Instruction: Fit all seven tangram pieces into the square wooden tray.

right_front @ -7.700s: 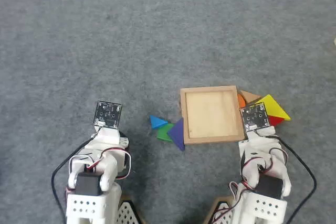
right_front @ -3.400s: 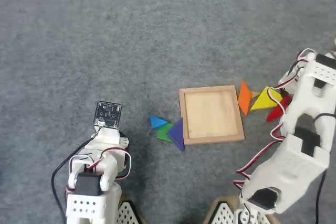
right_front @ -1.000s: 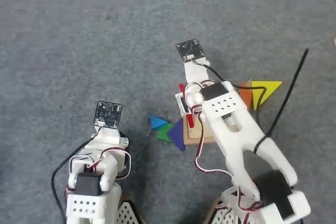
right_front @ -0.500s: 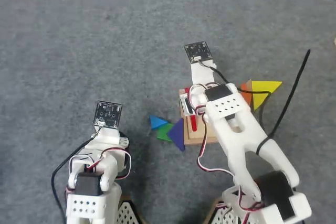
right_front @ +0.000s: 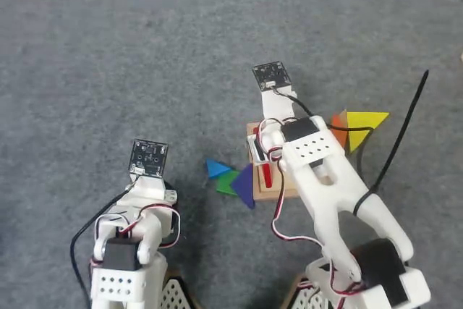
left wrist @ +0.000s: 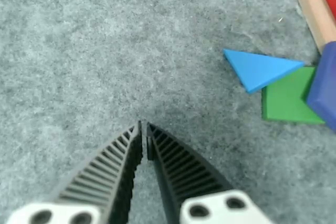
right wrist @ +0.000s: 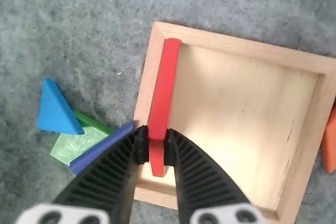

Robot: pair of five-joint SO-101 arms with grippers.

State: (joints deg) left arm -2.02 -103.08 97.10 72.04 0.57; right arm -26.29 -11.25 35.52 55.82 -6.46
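My right gripper point(right wrist: 155, 145) is shut on a red tangram piece point(right wrist: 164, 90). The piece stands on edge inside the square wooden tray point(right wrist: 236, 46), along the wall nearest the blue triangle point(right wrist: 55, 111). In the high view the right arm covers most of the tray point(right_front: 253, 135), with the red piece point(right_front: 267, 174) beneath it. Blue point(right_front: 217, 168), green point(right_front: 226, 183) and purple point(right_front: 244, 184) pieces lie in a cluster left of the tray. Orange point(right_front: 337, 127) and yellow point(right_front: 364, 125) pieces lie to its right. My left gripper point(left wrist: 143, 127) is shut and empty over bare carpet, short of the blue triangle point(left wrist: 260, 68).
Grey carpet covers the whole table. The left arm point(right_front: 141, 204) sits folded at the near left. A black cable point(right_front: 401, 132) arcs over the carpet right of the yellow piece. A pale wall edge runs along the far side.
The right arm left its rest pose, picked up the red piece from right of the tray and carried it over the tray's left side. In the last second it shifted only slightly. The left arm stayed still.
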